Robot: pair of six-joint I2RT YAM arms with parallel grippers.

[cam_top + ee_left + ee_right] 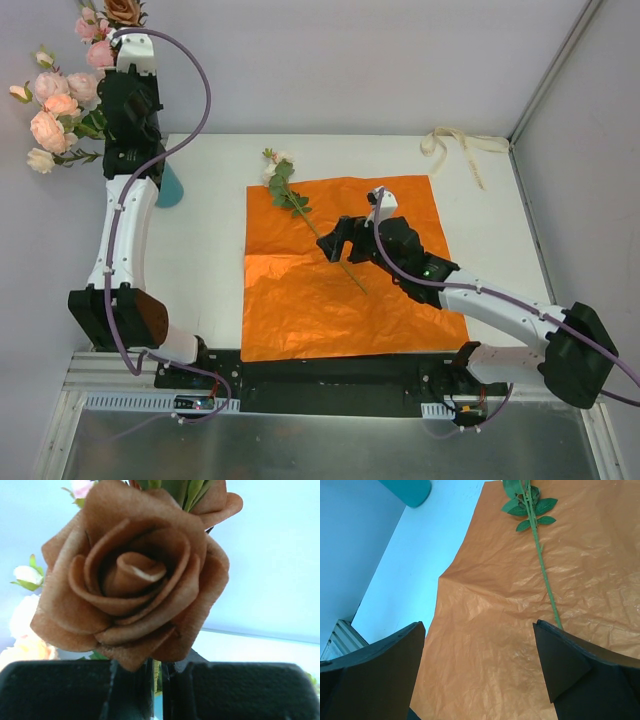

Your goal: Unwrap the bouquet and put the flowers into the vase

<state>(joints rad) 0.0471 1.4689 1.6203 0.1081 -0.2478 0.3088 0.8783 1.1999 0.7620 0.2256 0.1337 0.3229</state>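
Brown roses clamped in my left gripper (157, 685); right gripper (477, 626) gaping wide over a leafy green stem (543, 566) on crinkly orange paper (485, 605).

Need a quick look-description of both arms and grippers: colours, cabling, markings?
The left arm and right arm have glossy white link shells between bulky black joint housings. A lilac cable loops outside each arm, base to wrist. The left gripper and right gripper have matte black, grainy, blocky fingers; the right's taper to wedges. No legible logos; small green light near the right wrist.
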